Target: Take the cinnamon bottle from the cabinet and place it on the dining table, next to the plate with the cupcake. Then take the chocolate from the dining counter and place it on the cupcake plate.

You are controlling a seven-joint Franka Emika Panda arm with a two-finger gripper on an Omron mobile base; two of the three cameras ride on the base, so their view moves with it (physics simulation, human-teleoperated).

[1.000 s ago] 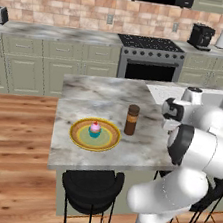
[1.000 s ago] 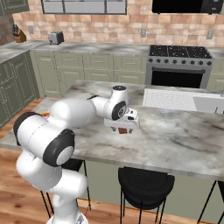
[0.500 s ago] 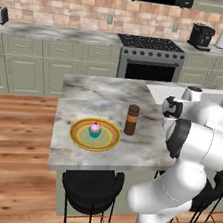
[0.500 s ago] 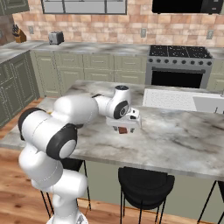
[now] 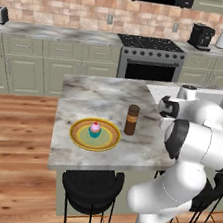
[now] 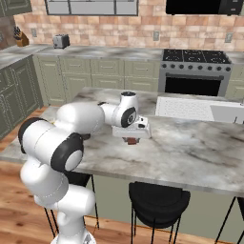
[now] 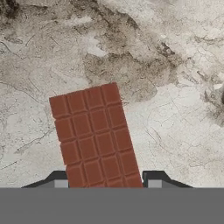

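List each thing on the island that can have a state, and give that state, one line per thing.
cinnamon bottle: upright on the dining table, cap on, beside the plate.
plate: flat on the marble, holding the cupcake.
cupcake: upright at the plate's middle.
chocolate: flat on the marble, between the fingertips.
gripper: down over the chocolate, fingers at the bar's two sides.
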